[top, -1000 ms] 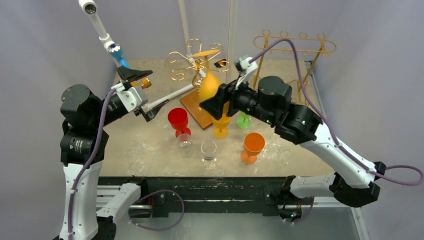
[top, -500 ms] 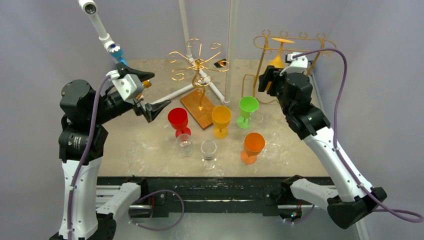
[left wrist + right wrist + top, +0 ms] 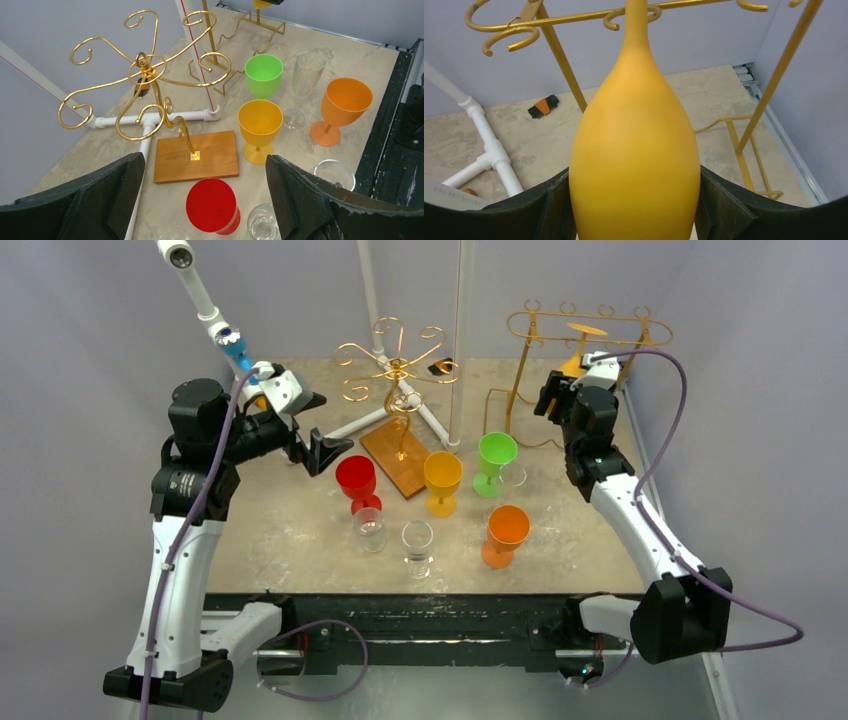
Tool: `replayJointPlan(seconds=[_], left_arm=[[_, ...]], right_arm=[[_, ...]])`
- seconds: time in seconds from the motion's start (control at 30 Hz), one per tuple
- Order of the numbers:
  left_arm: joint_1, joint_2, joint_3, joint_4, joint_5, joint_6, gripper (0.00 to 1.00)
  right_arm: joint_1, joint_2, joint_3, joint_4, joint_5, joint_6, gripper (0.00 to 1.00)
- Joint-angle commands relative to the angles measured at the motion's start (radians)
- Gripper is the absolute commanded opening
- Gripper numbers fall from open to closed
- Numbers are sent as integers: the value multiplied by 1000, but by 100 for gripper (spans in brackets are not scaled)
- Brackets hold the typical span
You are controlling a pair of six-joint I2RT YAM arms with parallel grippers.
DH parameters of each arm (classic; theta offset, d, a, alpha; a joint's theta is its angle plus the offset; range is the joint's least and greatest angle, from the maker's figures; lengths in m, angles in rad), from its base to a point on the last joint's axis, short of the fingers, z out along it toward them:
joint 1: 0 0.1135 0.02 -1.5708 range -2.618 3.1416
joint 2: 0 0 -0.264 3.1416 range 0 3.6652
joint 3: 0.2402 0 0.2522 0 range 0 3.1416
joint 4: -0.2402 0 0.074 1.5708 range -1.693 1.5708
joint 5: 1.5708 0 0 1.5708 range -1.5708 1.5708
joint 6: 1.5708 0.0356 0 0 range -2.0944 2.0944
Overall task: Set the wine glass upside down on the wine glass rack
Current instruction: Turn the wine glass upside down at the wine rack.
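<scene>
I see a mottled beige tabletop (image 3: 290, 530) boxed in by plain grey walls (image 3: 90, 330), my left fingers (image 3: 80, 200) spread wide, empty. My right fingers (image 3: 724, 207) clasp the yellow-orange wine glass (image 3: 636, 150), bowl down, at the gold wire rack (image 3: 620, 317) far right. Its foot is in view, but seating on the rail is unclear.
</scene>
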Motion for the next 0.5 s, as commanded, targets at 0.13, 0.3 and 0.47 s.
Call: replayJointPlan(seconds=[0.13, 0.3, 0.47], left_arm=[[-3, 6, -2, 9, 21, 42, 100], [-4, 6, 0, -9, 30, 59, 100], [-4, 2, -3, -26, 16, 83, 100]], right_arm=[[0, 87, 18, 201, -11, -80, 28], [-11, 112, 17, 216, -16, -85, 28], [-21, 138, 29, 207, -34, -85, 29]])
